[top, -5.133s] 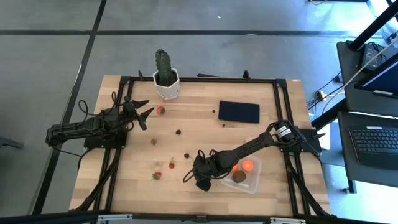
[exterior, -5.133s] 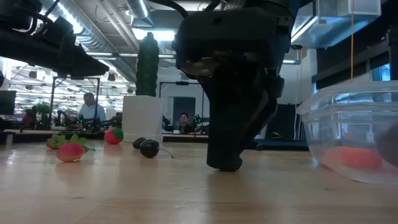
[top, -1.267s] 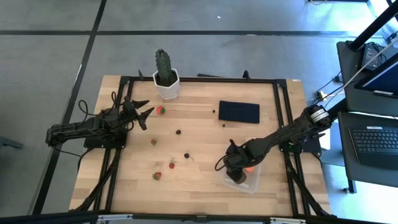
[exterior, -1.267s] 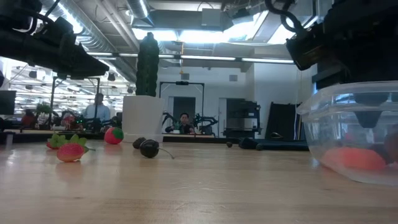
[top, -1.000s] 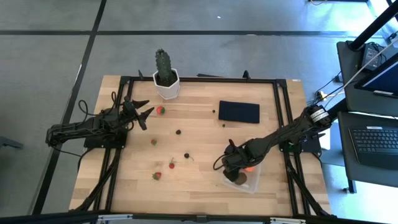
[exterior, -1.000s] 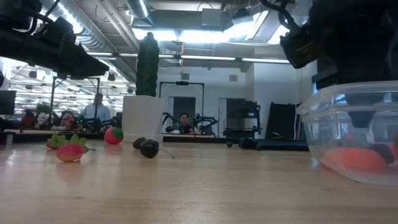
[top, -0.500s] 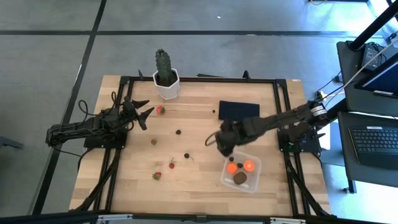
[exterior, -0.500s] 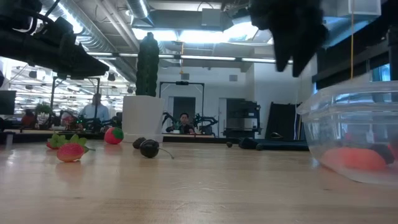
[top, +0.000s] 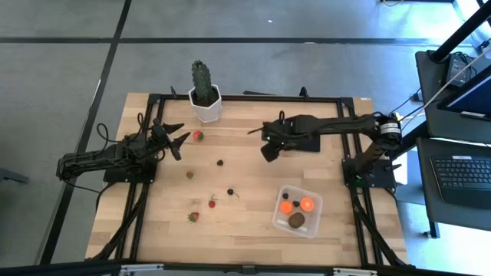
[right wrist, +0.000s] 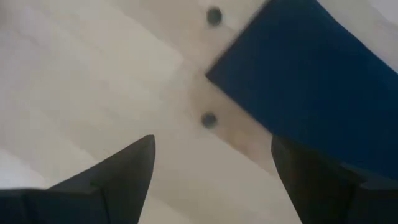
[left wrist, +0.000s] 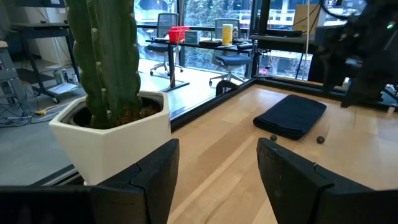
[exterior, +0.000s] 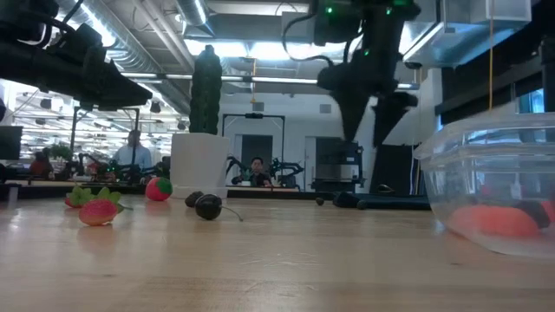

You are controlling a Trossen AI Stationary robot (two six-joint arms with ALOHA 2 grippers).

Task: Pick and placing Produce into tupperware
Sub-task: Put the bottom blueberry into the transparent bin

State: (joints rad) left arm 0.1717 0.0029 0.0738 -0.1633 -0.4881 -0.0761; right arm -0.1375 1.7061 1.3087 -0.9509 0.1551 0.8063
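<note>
The clear tupperware [top: 298, 211] stands at the near right with two orange balls [top: 296, 205], a brown kiwi [top: 296, 220] and two dark berries inside. My right gripper [top: 258, 144] hangs open above the table by the black rectangle's near-left corner, over a dark berry [right wrist: 209, 119]; a second berry [right wrist: 214, 15] lies close by. My left gripper [top: 178, 138] waits open at the far left beside a red strawberry [top: 198, 136]. Other strawberries [top: 192, 217] and dark berries [top: 229, 192] lie loose on the wood.
A green cactus in a white pot [top: 205, 96] stands at the far edge. The flat black rectangle [top: 301, 139] lies partly under my right arm. Black frame rails run along the table's edges. In the low view, people show in the room beyond.
My right gripper has risen from over the tupperware and swung toward the table's far edge and left, ending by the black rectangle. Its fingers have opened wider. The tupperware's contents now show uncovered.
</note>
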